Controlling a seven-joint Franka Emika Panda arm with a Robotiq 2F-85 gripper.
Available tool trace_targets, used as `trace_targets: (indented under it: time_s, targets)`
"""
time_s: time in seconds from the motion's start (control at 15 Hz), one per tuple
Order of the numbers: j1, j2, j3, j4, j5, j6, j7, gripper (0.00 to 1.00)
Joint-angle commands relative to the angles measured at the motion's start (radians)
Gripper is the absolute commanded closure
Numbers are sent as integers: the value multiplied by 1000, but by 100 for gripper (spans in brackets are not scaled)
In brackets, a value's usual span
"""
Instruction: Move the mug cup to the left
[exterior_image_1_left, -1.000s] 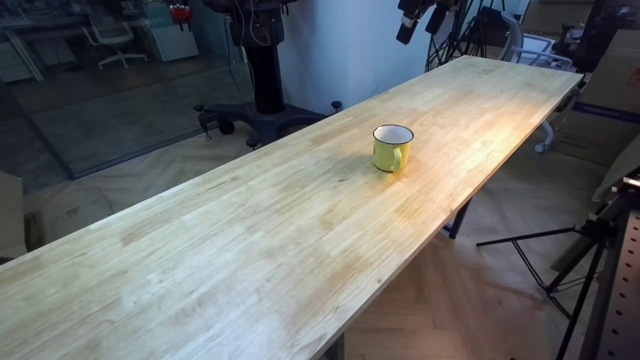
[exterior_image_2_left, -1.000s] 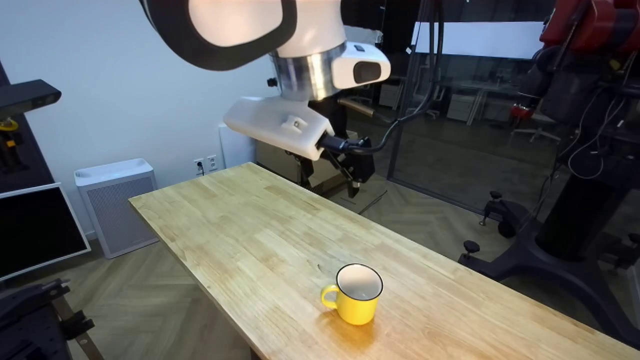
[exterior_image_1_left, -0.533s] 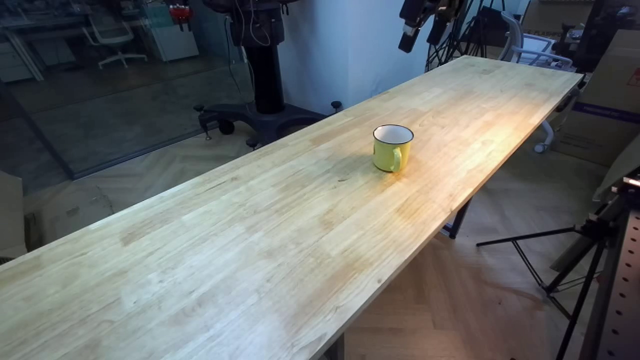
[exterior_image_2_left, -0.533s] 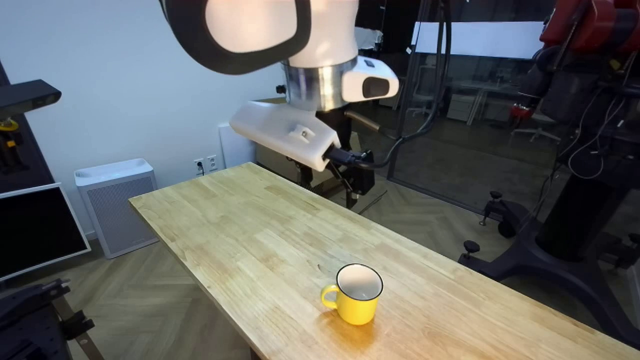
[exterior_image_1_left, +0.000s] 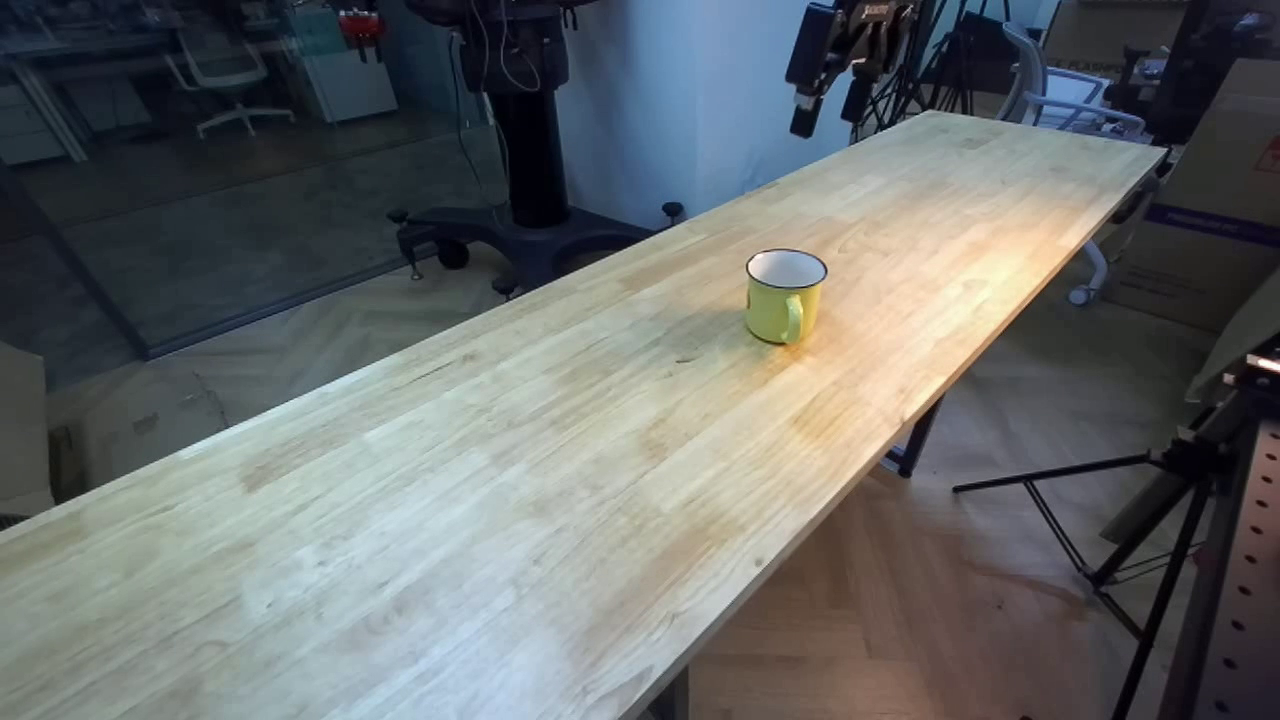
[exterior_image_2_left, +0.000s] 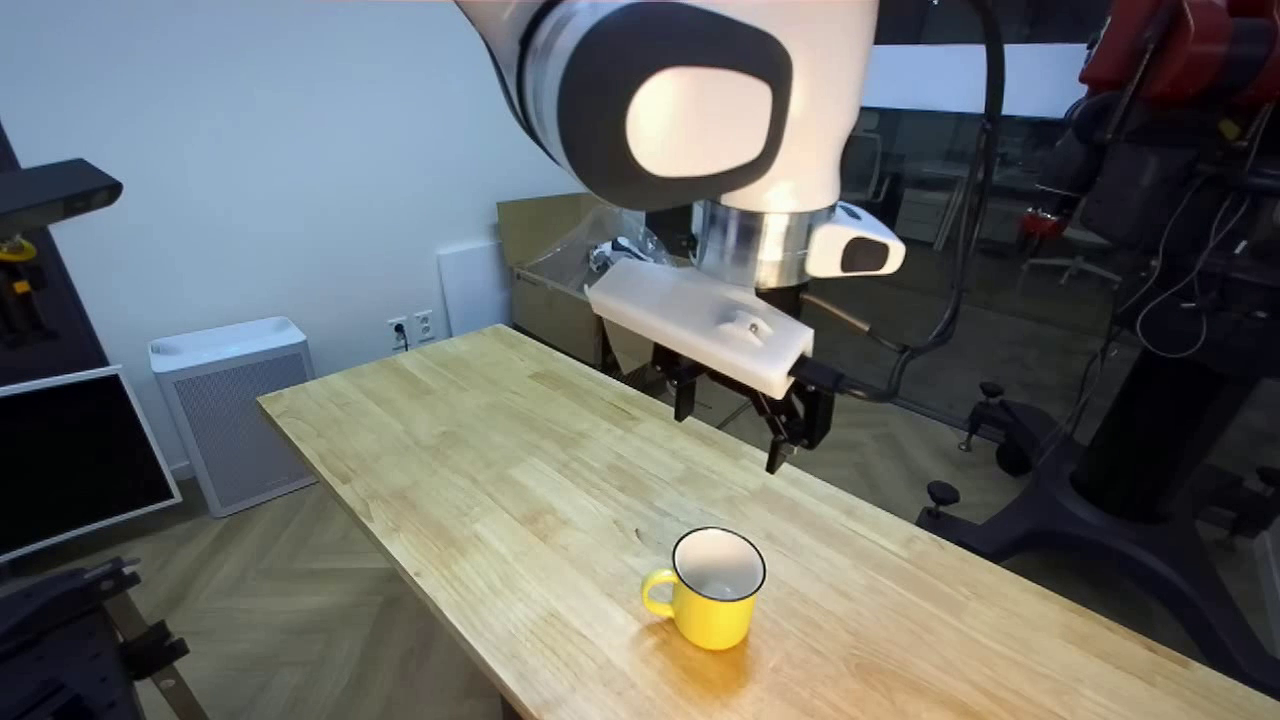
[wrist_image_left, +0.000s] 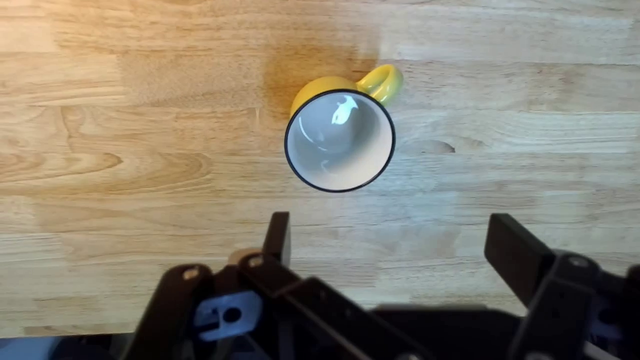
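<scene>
The mug cup is yellow with a dark rim, a white inside and a side handle. It stands upright on the wooden table in both exterior views. In the wrist view the mug cup is seen from above, with its handle toward the upper right. My gripper is open and empty, raised above the table and apart from the mug. It also shows at the top of an exterior view. In the wrist view the gripper's fingers are spread wide, lower in the picture than the mug.
The long wooden table has its edge near the bottom of the wrist view. A dark stand stands behind the table. A white box-shaped appliance and a cardboard box are past the table's far end.
My gripper has come down and moved nearer to the mug, toward the right in the exterior view that shows the arm. The mug has not moved.
</scene>
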Motion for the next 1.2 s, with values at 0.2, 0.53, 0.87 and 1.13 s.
trace_targets:
  time_s: [0.2, 0.53, 0.87, 1.13]
  targets:
    - [-45, 198, 101, 186, -7, -65, 46, 0]
    - [-41, 274, 152, 170, 5, 24, 125, 0]
    - [-60, 268, 170, 153, -18, 20, 87, 0]
    - [-59, 300, 176, 163, -36, 23, 90, 0]
